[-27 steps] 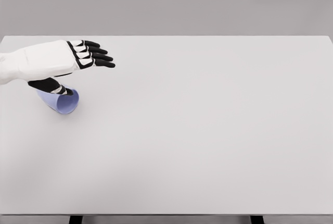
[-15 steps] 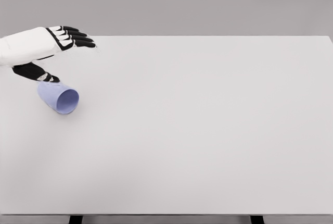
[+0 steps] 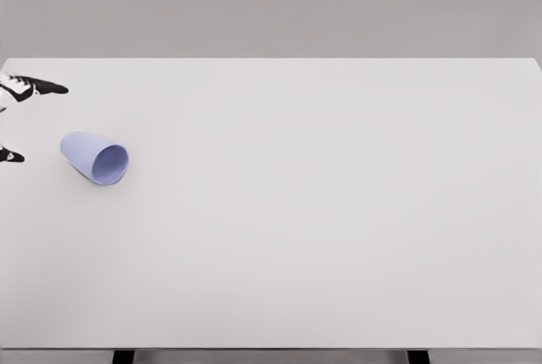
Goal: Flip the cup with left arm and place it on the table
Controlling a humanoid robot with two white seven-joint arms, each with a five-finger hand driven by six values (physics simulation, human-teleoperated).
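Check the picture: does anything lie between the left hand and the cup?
Nothing visible does. Only the fingertips of the left hand show at the picture's left edge, and bare table separates them from the cup, which lies on its side.

The cup (image 3: 94, 158) is lying on its side on the tabletop (image 3: 322, 212), near the left edge and closer to the far edge than the near one. It is a pale lavender-blue tumbler, tapering toward its closed base. Its open mouth is facing toward the near right, showing the inside, while the base is pointing toward the far left corner.
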